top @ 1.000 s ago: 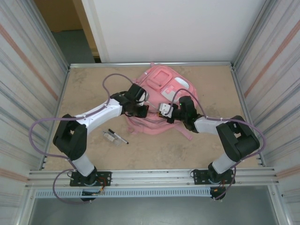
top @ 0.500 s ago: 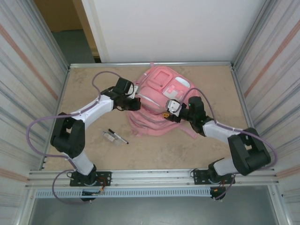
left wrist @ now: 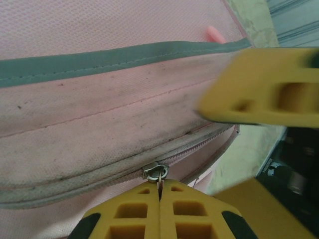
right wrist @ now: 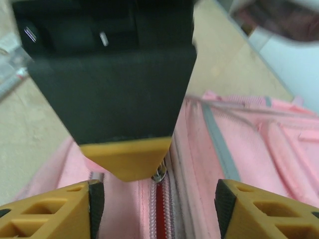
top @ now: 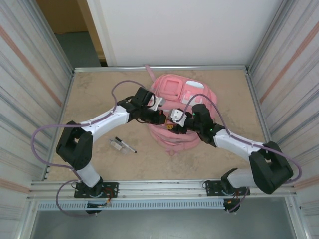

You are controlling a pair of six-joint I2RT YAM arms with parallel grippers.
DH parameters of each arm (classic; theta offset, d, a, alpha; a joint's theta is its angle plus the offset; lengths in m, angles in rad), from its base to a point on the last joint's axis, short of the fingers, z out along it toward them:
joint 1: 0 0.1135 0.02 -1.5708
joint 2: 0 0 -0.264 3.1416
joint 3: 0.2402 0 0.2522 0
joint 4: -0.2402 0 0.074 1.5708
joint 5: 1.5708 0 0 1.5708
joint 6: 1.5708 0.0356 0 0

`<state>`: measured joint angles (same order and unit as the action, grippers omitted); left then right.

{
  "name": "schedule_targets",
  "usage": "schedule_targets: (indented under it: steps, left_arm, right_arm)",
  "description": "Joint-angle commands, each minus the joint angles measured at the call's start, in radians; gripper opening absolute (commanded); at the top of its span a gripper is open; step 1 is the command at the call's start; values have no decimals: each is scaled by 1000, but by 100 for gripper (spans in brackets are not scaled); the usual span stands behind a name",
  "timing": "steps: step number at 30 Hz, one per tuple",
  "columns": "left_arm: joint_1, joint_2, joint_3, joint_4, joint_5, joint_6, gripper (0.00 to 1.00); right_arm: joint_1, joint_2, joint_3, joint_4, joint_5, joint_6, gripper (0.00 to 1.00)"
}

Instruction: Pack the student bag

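We see the student bag [top: 182,99] lying flat on the desk [top: 94,94] near its far edge, front pockets up and a pink strap sticking out at its far left corner. Both arms reach in to the bag's near side, and their pincers meet close together over its main zip.

From the left wrist, the left pincer [left wrist: 159,188] is fully closed, its two yellow fingers pressed together on the metal zip pull [left wrist: 157,172], which sits on the zip line running along the bag's side. A grey trim band [left wrist: 99,62] crosses the pink fabric above that zip. A blurred yellow finger of the other arm hangs just above and to the right of the pull.

From the right wrist, the right pincer [right wrist: 157,196] stands wide open and holds nothing. Its fingers straddle the zip line, one on each side of it, and we cannot tell whether they touch the fabric. The left pincer's yellow tip comes down at the pull between them, and a red strip [right wrist: 158,209] shows in the parted zip below it.

Left of the bag, well apart from it, a black marker [top: 126,145] and a small clear item [top: 116,145] lie side by side on the desk.
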<state>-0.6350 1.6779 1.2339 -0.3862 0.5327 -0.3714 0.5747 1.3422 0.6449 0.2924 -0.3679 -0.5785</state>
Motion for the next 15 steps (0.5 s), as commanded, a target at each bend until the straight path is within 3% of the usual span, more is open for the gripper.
schedule_targets:
  steps: [1, 2, 6, 9, 11, 15]
  left_arm:
    - [11, -37, 6, 39, 40, -9, 0]
    - [9, -46, -5, 41, 24, -1, 0]
    - [34, -57, -18, -11, -64, 20, 0]
    - [61, -38, -34, -38, -179, 83, 0]
    - [78, -19, -37, -46, -254, 147, 0]
    - [89, -5, -7, -68, -469, 286, 0]
  right_arm:
    - [-4, 48, 29, 32, 90, 22, 58]
    - [-4, 59, 39, 15, 98, 9, 52]
    - [7, 50, 46, -53, 75, -53, 12]
    - [-1, 6, 5, -41, -39, -85, 8]
    - [-1, -16, 6, -72, -51, -97, 1]
    - [-14, -43, 7, -159, -75, -163, 0]
